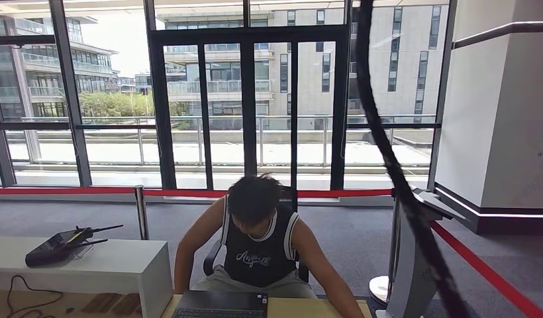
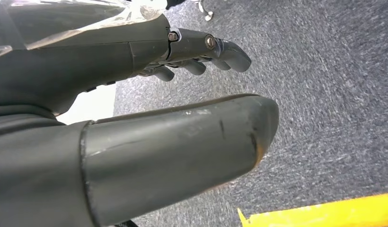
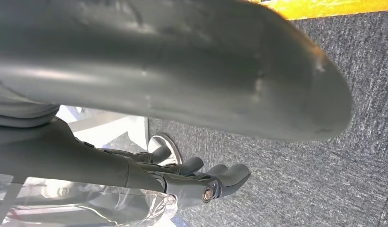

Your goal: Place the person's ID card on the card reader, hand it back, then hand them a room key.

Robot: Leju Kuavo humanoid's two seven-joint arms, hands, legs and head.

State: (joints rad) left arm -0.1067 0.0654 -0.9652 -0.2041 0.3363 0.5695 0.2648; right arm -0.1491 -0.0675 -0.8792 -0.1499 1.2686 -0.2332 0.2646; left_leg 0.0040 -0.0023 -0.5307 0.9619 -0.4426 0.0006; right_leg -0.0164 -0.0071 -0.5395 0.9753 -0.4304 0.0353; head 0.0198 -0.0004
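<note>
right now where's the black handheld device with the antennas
In the head view the black handheld device lies on the white counter at lower left, left of the seated person and the laptop.

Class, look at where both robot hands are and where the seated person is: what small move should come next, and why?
Probably raise one arm toward the wooden desk. The left robot hand and the right robot hand both hang over grey carpet, holding nothing, while the person in the black sleeveless top leans over the desk. No ID card is visible yet.

Left hand empty; right hand empty
</note>
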